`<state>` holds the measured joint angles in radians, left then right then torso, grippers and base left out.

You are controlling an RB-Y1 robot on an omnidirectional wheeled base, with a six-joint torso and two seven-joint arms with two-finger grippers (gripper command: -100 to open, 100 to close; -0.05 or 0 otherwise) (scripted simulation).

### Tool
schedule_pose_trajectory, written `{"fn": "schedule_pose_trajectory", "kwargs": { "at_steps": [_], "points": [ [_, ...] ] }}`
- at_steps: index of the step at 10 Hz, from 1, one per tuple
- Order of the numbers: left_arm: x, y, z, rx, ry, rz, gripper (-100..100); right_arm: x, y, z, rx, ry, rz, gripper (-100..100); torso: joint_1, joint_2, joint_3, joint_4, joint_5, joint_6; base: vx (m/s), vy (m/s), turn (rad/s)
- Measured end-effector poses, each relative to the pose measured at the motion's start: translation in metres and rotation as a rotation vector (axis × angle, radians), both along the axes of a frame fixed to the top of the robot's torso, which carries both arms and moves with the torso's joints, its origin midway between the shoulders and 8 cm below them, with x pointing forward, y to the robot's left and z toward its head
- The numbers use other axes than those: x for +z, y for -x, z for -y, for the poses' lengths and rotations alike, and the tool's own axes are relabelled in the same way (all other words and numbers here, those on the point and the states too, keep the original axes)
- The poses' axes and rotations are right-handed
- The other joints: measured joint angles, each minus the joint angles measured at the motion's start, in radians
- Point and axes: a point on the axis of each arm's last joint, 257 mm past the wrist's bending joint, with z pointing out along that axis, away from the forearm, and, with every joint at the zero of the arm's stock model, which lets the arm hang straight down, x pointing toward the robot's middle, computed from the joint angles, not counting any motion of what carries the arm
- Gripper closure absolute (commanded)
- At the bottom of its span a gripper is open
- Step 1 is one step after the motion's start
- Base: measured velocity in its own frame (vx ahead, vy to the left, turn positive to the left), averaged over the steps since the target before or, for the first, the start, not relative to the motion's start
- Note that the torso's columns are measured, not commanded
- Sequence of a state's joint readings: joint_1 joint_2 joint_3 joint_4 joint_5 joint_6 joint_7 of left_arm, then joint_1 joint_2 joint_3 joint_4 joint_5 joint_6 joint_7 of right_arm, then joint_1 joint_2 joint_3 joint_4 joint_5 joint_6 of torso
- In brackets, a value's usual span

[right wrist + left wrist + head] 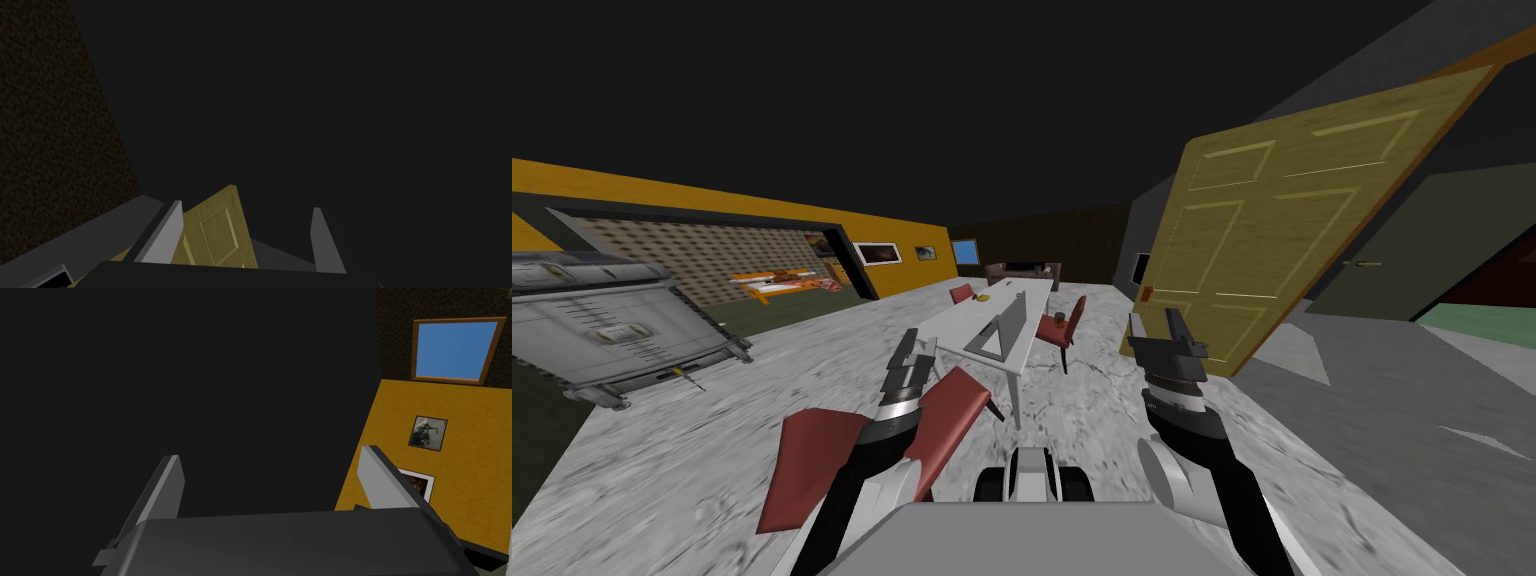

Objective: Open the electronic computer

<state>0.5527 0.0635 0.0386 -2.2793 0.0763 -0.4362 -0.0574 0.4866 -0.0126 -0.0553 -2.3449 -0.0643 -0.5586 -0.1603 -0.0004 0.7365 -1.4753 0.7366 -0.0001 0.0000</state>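
Left pincer and right pincer gape wide, empty — computer on white table, lid angle unclear.

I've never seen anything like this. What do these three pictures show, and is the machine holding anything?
This is a two-armed robot in a simulated house. The wide picture comes from a camera on its head; the left gripper and right gripper are its hands, each with two thin fingers. The other two pictures come from cameras on the wrists, looking along those fingers. Both pairs stand open and hold nothing. Ahead, a white table stands with red chairs beside it. On it sits a grey laptop, the computer to open. A yellow door stands to the right.
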Motion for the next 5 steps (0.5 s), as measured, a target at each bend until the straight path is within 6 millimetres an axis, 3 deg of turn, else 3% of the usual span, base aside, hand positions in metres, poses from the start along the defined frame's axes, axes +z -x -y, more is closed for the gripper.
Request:
{"fn": "schedule_pose_trajectory", "kwargs": {
  "at_steps": [5],
  "points": [
    [-0.013, -0.011, 0.009, -0.027, -0.073, -0.092, -100, 0.000, 0.000, 0.000, 0.000, 0.000, 0.000, 0, 0.000, 0.002, 0.000, 0.002, 0.000, 0.000, 0.030, -0.025, -0.056]
  ]
}}
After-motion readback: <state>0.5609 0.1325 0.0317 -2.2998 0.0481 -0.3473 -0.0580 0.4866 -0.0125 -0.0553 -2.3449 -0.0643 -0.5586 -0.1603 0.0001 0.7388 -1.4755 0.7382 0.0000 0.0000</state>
